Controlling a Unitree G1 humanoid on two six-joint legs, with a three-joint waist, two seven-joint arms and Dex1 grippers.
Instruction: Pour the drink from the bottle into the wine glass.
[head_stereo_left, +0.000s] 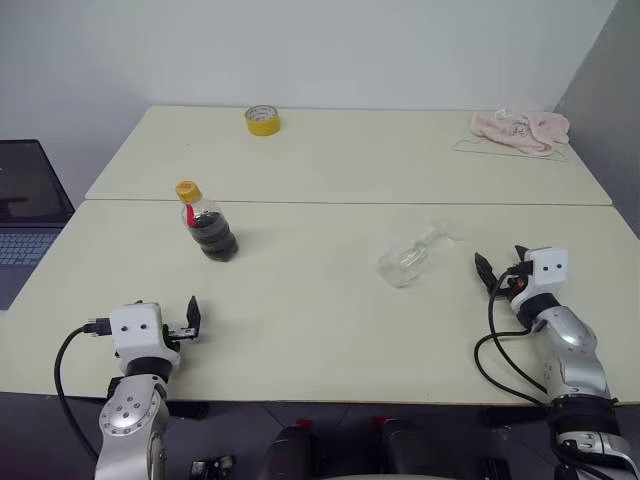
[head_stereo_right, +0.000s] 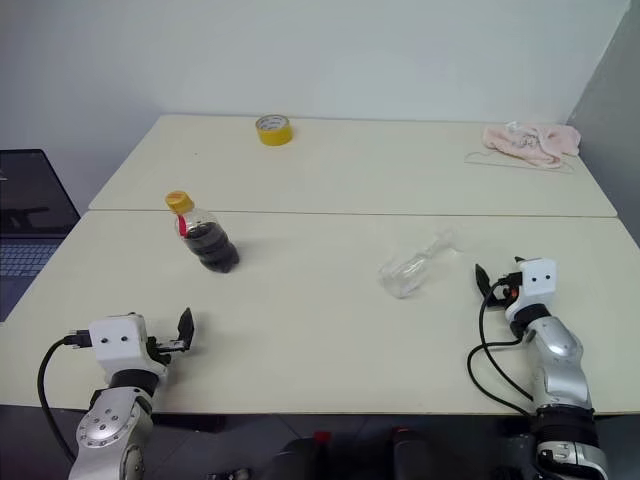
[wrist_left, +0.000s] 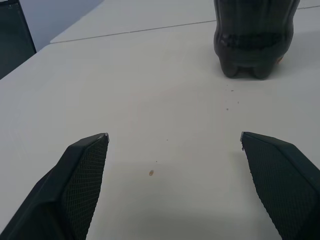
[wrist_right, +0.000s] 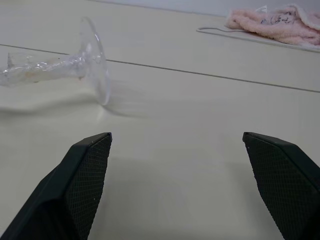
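The bottle (head_stereo_left: 207, 228) stands upright on the left half of the near table, with a yellow cap, a red band and the dark drink (wrist_left: 254, 42) filling its lower body. The wine glass (head_stereo_left: 408, 260) lies on its side right of centre and looks empty; its round foot (wrist_right: 95, 59) faces my right gripper. My left gripper (wrist_left: 175, 136) is open and level near the front edge, with the bottle ahead of it and slightly to the right. Off to the right of the glass, my right gripper (wrist_right: 177, 134) is also open and holds nothing.
A yellow tape roll (head_stereo_left: 262, 120) sits at the far table's back edge and a pink cloth (head_stereo_left: 520, 130) lies at its back right corner. A laptop (head_stereo_left: 25, 215) stands off the table's left side. A seam (head_stereo_left: 350, 202) divides the two tabletops.
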